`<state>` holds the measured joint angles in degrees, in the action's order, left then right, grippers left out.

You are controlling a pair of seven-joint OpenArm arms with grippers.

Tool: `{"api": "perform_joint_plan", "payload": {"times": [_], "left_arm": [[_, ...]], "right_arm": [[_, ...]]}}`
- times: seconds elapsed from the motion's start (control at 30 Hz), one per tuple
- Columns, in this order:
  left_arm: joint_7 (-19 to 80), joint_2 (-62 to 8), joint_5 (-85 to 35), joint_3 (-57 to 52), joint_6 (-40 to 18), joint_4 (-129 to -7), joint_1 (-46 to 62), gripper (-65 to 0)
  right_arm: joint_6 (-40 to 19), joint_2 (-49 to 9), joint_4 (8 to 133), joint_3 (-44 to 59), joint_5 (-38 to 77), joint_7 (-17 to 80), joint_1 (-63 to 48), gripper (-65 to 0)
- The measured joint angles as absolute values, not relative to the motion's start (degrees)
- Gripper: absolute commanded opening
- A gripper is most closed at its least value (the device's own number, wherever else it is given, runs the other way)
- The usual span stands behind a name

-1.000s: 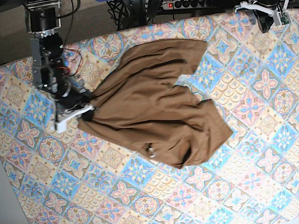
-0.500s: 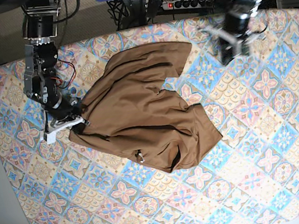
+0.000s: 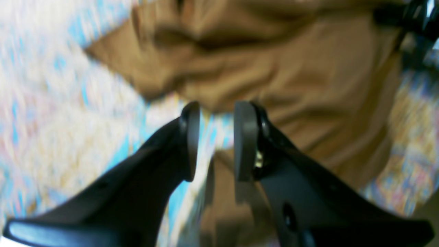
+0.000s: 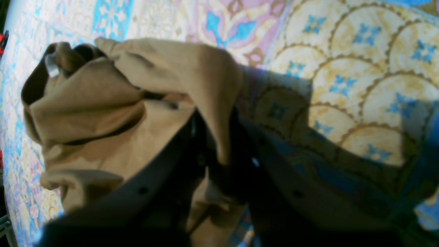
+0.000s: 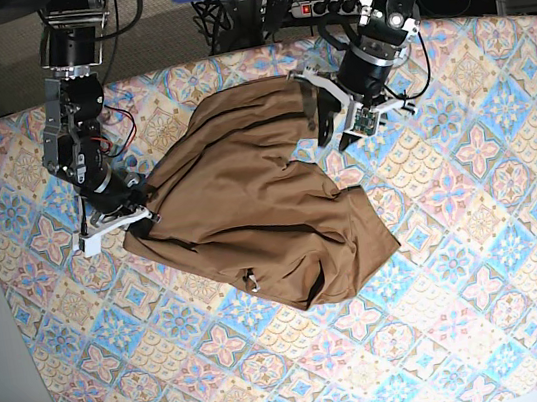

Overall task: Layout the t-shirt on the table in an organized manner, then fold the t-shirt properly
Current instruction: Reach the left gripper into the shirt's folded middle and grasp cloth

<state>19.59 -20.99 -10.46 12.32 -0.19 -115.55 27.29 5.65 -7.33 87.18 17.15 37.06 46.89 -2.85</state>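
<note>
Fingers (image 3: 245, 140) of our left gripper (image 5: 331, 131) stand slightly apart, empty, over the t-shirt (image 5: 249, 204) at its far edge. Our right gripper (image 5: 137, 213) pinches that crumpled shirt's edge, which lies mid-table (image 5: 480, 260).

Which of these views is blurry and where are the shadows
Left wrist view: motion-smeared, t-shirt and table soft, left claw sharper. Right wrist view: foreground dark and out of focus, shadow across the cloth. Base view: sharp, evenly lit.

one t-shirt (image 5: 250, 214), two grippers
</note>
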Motion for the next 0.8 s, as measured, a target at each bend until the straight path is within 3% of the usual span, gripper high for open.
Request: {"api": "perform_joint_plan", "payload": {"times": [0.13,0.3,0.47,0.63,0.8], "left_arm": [[28.3,-21.1,-10.4,12.4,-0.1,-115.5,26.2,-47.5],[30.0,-21.1,-10.5,12.4,-0.2,-115.5,26.2,-47.4],[30.5,-21.1,-10.7,12.1,-4.4,-115.5,25.4,-47.4],[30.9,-21.0,-11.1,8.0,-3.7,-114.1,19.0,-47.4],[36.7,-15.8,-22.9,-3.7,-4.2,-108.7,12.1,-47.4]], "right_arm": [[5.6,-7.3,87.2,17.1,37.1,46.9,-2.9,-65.0],[5.6,-7.3,87.2,17.1,37.1,46.9,-2.9,-65.0],[5.7,-7.3,87.2,17.1,37.1,46.9,-2.9,-65.0],[5.7,-7.4,86.9,16.4,37.1,46.8,-3.0,-65.0],[5.5,-7.3,86.9,14.2,37.3,46.9,-2.9,-65.0]]}}
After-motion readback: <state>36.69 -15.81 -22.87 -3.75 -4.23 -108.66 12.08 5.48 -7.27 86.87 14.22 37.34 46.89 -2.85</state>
